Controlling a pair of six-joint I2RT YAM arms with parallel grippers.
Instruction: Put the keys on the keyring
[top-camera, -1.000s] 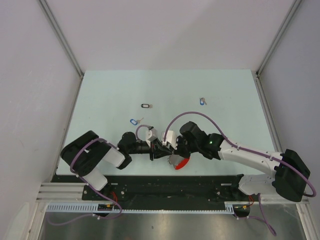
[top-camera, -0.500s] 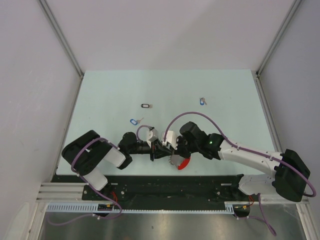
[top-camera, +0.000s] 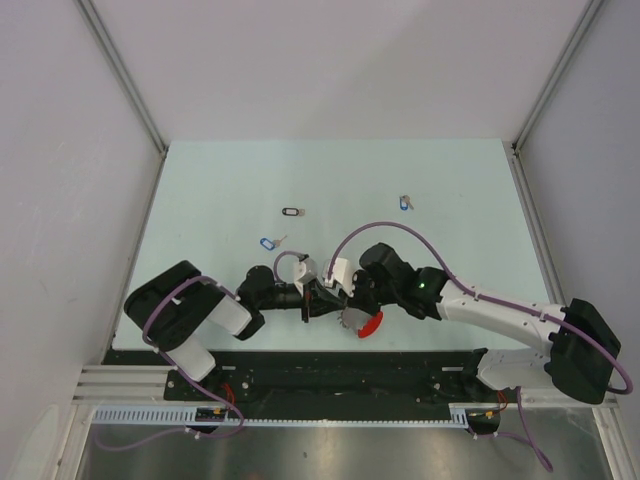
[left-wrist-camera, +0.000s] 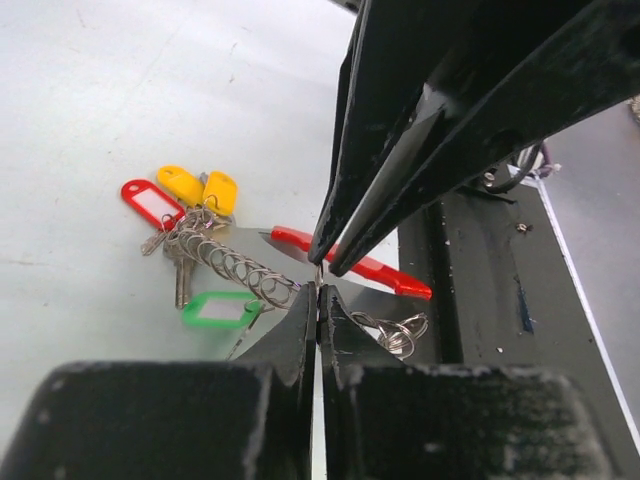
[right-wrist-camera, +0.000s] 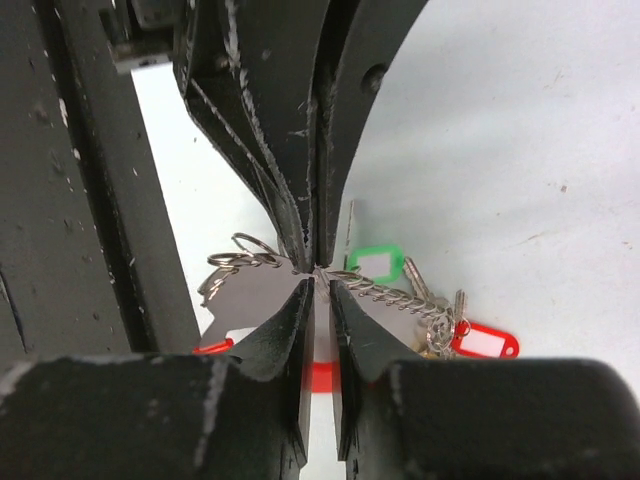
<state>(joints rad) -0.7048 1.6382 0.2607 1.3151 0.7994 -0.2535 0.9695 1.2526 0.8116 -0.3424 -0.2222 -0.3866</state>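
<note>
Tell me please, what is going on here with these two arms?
The two arms meet tip to tip at the near edge of the pale table, over the metal keyring with its red curved band and yellow, green and red tagged keys. The left gripper is shut on its thin wire; the right gripper faces it, jaws slightly apart. Three small silver keys lie loose farther out, not yet on the ring: one blue-tagged key, another blue-tagged key and a black-tagged key.

- keyring (left-wrist-camera: 236, 268): stretched wire coil, red curved band, silver keys tagged red, yellow and green; near the front edge of the table (top-camera: 200, 190).
- black-tagged key (top-camera: 291, 211): flat, mid-table.
- blue-tagged key (top-camera: 266, 242): flat, just nearer.
- second blue-tagged key (top-camera: 404, 202): flat, well right.
</note>
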